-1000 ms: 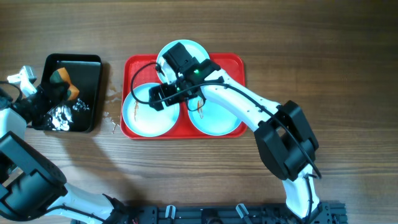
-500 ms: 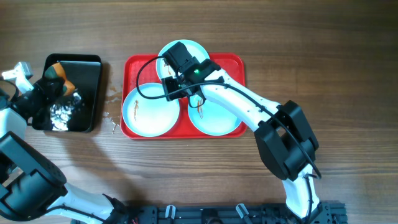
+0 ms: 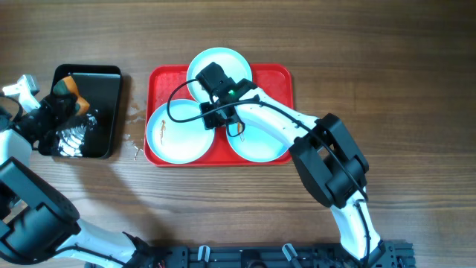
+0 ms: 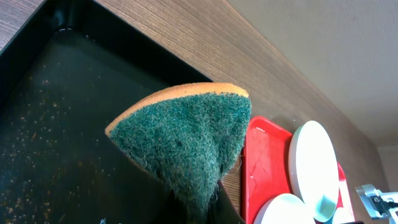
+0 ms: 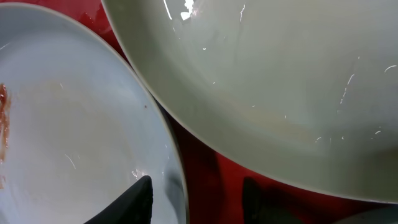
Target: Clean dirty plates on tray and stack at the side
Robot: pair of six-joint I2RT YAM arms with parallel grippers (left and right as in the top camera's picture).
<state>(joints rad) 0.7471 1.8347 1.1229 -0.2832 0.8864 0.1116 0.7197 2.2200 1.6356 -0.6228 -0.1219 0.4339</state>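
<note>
Far left: left gripper (image 3: 56, 106), closed tight on a folded sponge (image 4: 186, 140), green scouring face outward and orange backing along the top edge, held above the black tray (image 3: 104, 82). The black tray sits on the wooden table (image 3: 387, 59), well apart from the plates, with light glaring off the water in its near end and fine specks across its floor. Centre: red tray (image 3: 281, 78), lying lengthwise, carrying all three plates. Front-left plate (image 3: 182, 138), at the tray's near left corner, has a brown smear toward its left side. Rear plate (image 3: 234, 61), at the tray's far edge and reaching over the far rim, has a small brown mark near its left side. Front-right plate (image 3: 260, 145), at the near right, has small brown marks near its left edge and is partly covered by the right arm. Right gripper (image 5: 199, 202), low over the gap where the three plates meet, has its fingers spread, one over the inside of the front-left plate and the other over red tray floor, the rim between them; contact cannot be told.
</note>
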